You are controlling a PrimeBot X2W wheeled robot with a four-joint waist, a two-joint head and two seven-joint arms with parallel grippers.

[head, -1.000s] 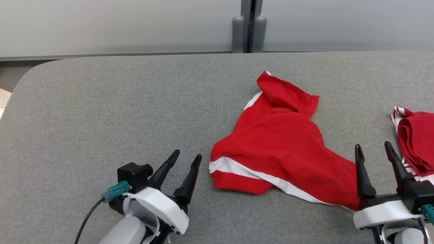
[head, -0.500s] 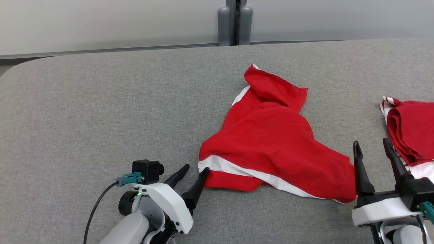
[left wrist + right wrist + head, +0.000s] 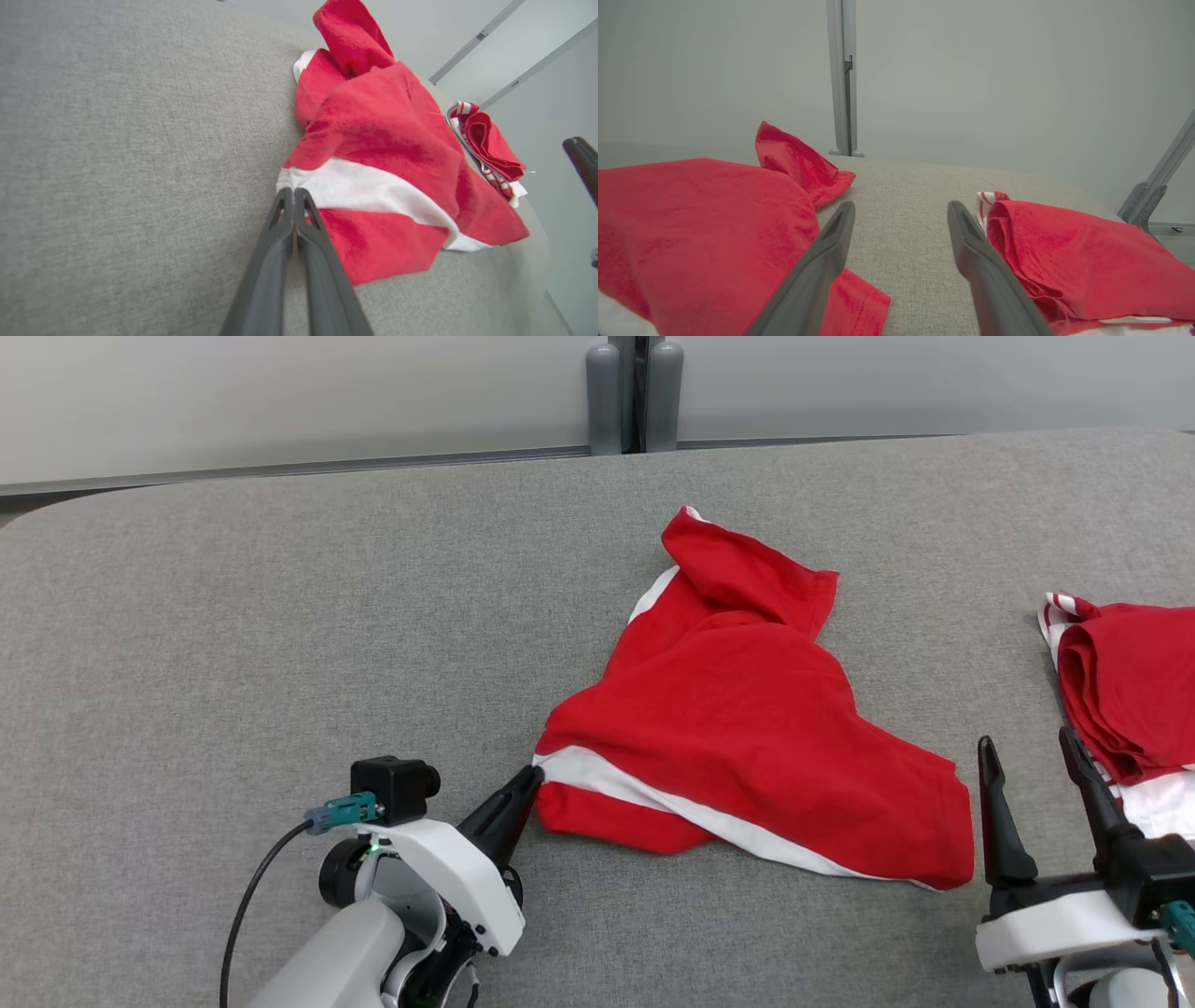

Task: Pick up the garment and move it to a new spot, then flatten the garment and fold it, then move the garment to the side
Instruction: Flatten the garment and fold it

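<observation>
Grey cloth-topped bench (image 3: 280,616): crumpled red garment (image 3: 747,709), white band. Left gripper (image 3: 532,773) pinched shut on its banded corner; right gripper (image 3: 1025,739) wide, empty. Step: flattening. Next: tug corner straight, right gripper to near right corner.

The right end effector (image 3: 901,205) gapes over grey table (image 3: 906,186) — red garment (image 3: 700,210) left, striped red bundle (image 3: 1064,252) right.
</observation>
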